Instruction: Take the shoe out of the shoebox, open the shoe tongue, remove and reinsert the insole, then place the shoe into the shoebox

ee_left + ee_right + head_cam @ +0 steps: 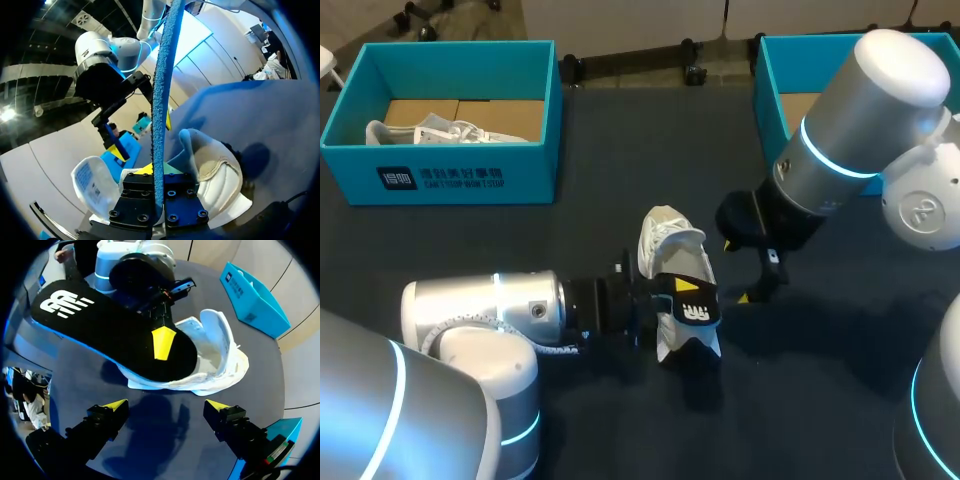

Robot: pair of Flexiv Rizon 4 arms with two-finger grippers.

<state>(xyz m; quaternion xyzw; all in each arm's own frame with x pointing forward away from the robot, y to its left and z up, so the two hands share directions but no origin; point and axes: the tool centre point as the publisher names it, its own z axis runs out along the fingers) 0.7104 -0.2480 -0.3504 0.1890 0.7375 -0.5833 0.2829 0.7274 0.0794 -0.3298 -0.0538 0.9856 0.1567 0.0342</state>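
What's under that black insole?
The white shoe, lying on the table. The insole covers much of the shoe, so only part of its inside can be seen.

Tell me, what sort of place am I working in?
Likely a robot lab bench set up for shoe packing: a dark table, teal shoeboxes, and a white shoe whose insole the left gripper holds.

Black print is carried on the front wall of the teal shoebox (440, 178), a white logo on the black insole (115, 340), and a small label, too small to be read, on the shoe tongue (92, 181).
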